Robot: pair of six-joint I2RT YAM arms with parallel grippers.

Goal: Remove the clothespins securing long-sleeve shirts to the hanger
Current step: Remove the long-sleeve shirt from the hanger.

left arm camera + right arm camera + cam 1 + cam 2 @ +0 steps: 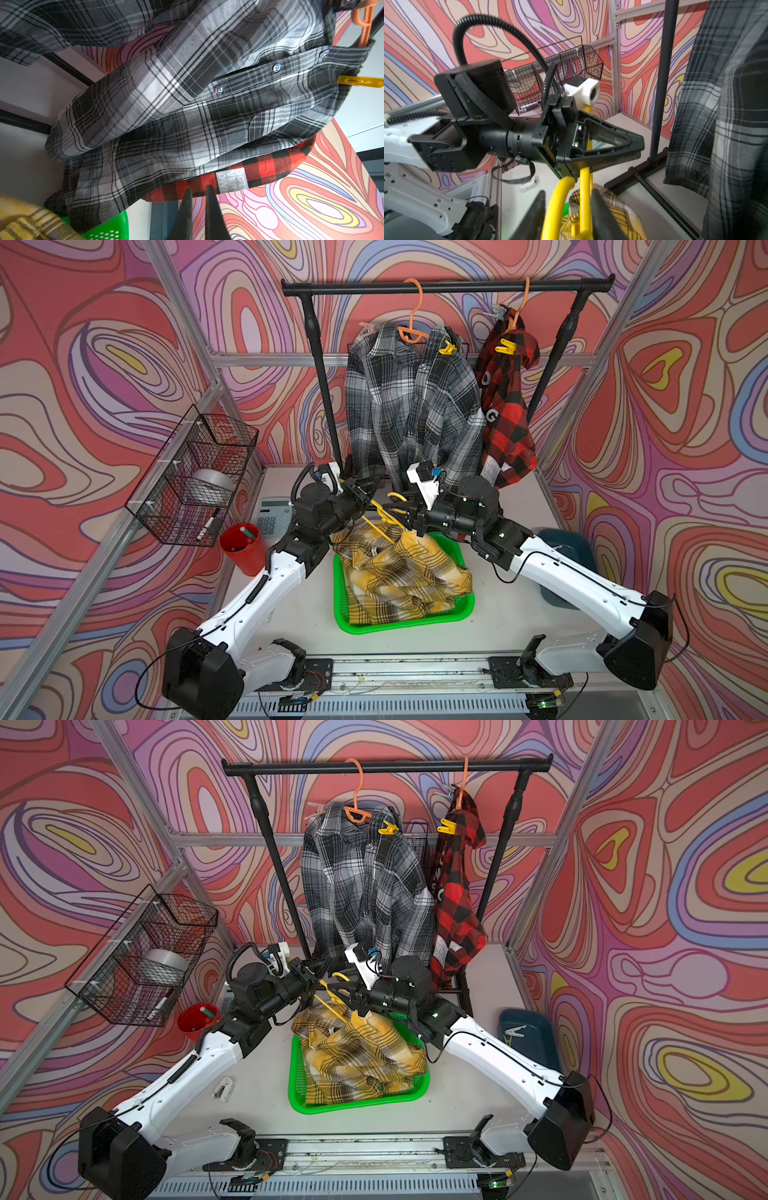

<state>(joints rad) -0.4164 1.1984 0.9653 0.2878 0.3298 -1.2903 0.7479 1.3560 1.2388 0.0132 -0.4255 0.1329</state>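
— Where are the pins found?
— A yellow pin [448, 349] is clipped near the collar of the grey shirt [411, 406], which is hung on an orange hanger [411, 333]. A second yellow pin [506, 349] is fixed on the red shirt [507, 418], and a teal pin [500, 314] is seen above it, by the hanger's neck. Both shirts are hung from the rail [449, 285]. A pale pin [514, 1031] is seen lying in the blue bin [540, 1019].
— And the yellow shirt?
— The yellow shirt [399, 572] is heaped in the green basket [395, 624], and a yellow hanger [584, 178] is raised out of it.
— How are the grippers set?
— The left gripper [199, 188] is drawn almost closed near the grey shirt's hem, and the yellow hanger is most likely held between its fingers [185, 207]. The right gripper [568, 191] is spread, with the yellow hanger framed between its fingers [600, 212]. Whether the hanger is pressed cannot be told.
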